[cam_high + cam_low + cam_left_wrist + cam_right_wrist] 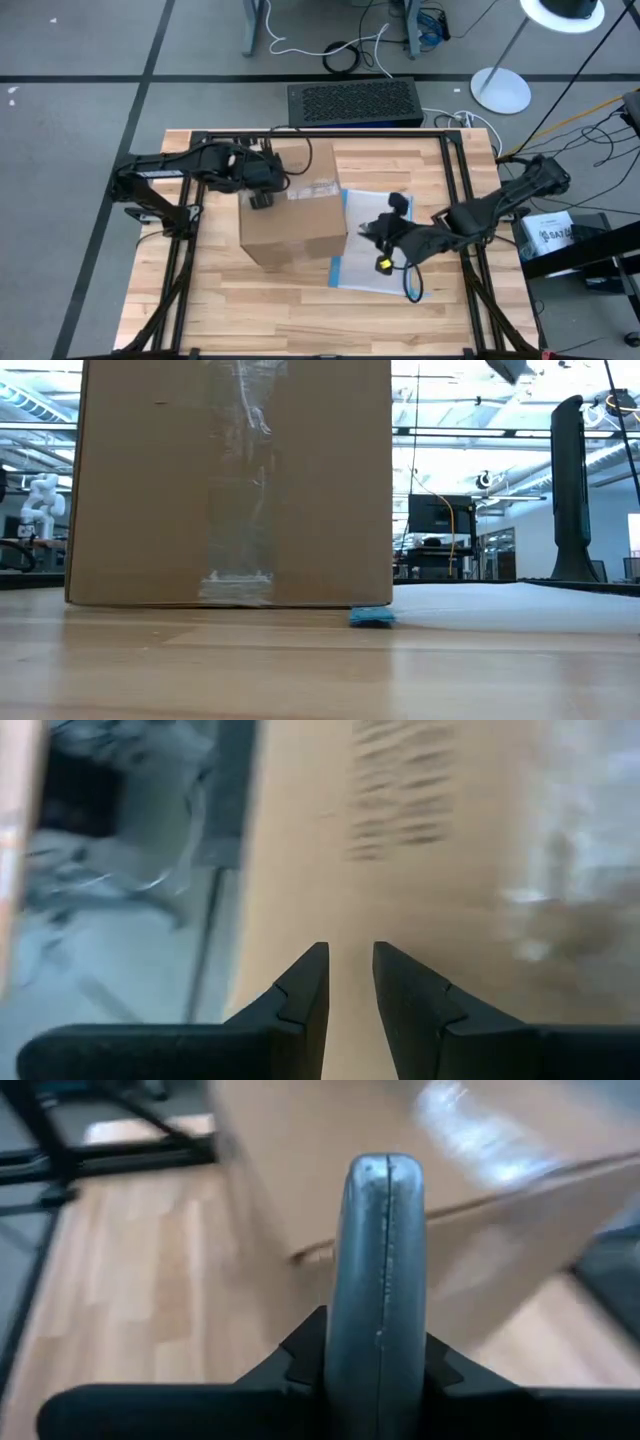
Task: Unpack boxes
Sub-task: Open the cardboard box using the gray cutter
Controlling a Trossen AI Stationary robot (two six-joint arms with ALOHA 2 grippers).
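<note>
Looking down, you have the box mid-table, taped shut, so unpacking is barely begun; a clear pouch lies beside it. At table height, the box stands large, with the workshop behind. Your left gripper hovers over the top, fingers slightly apart (empty). Your right gripper pinches a grey blade aimed at the box.

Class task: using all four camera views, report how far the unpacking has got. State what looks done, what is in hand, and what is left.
Done: a clear pouch lies on the table beside the cardboard box; whether it came from the box cannot be told.
In hand: the right gripper is shut on a grey, flat, round-ended object; the left gripper hovers over the box top, fingers slightly apart, empty.
Left: the tape looks intact, so opening the box remains.
</note>
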